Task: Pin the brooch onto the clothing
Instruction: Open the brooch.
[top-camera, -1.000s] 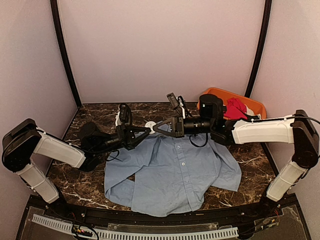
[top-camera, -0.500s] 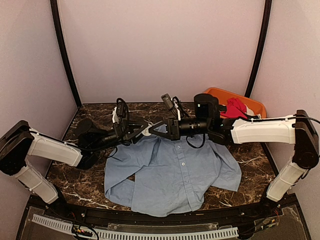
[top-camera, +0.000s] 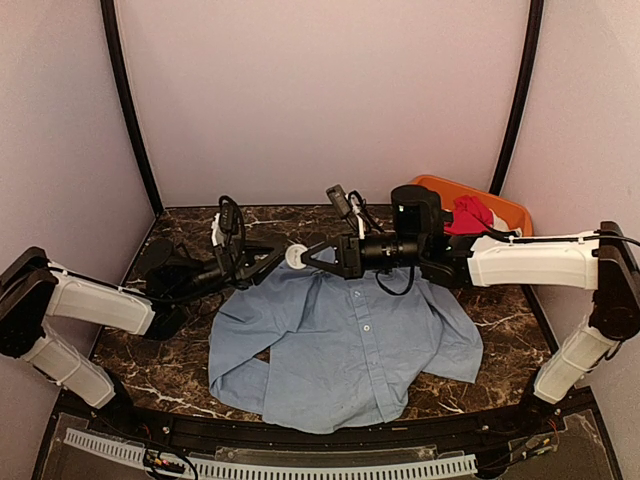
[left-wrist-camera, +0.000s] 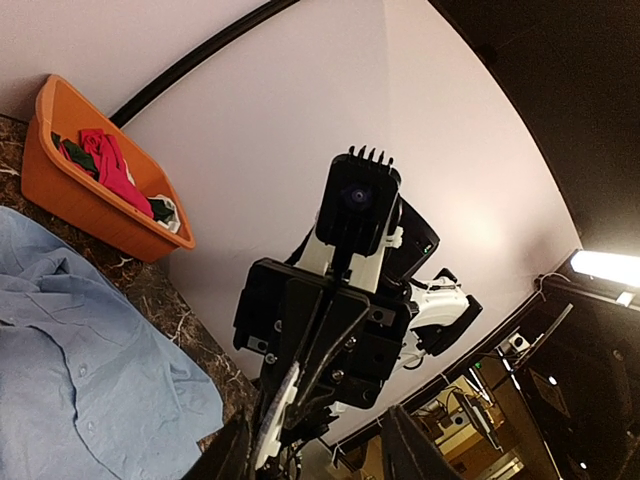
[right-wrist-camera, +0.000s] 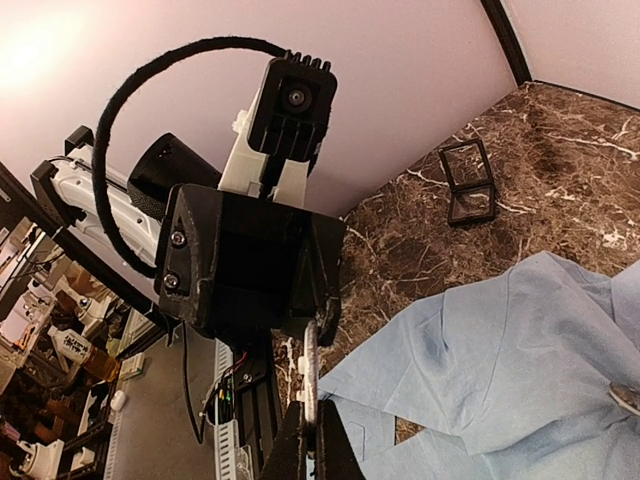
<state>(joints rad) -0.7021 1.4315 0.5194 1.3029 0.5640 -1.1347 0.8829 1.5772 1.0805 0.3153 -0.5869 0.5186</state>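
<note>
Holding the brooch (top-camera: 295, 256), a small round disc, the right gripper (top-camera: 306, 256) has its 2 fingers clamped on it, raised near the collar of the clothing (top-camera: 350, 340). The left gripper (top-camera: 268, 258) faces it with its fingers (left-wrist-camera: 232, 455) spread apart; contact with the disc cannot be told. The clothing lies front up on the marble table (top-camera: 150, 350). An orange basket (top-camera: 505, 210) holding a red garment (top-camera: 470, 215) sits at far right.
</note>
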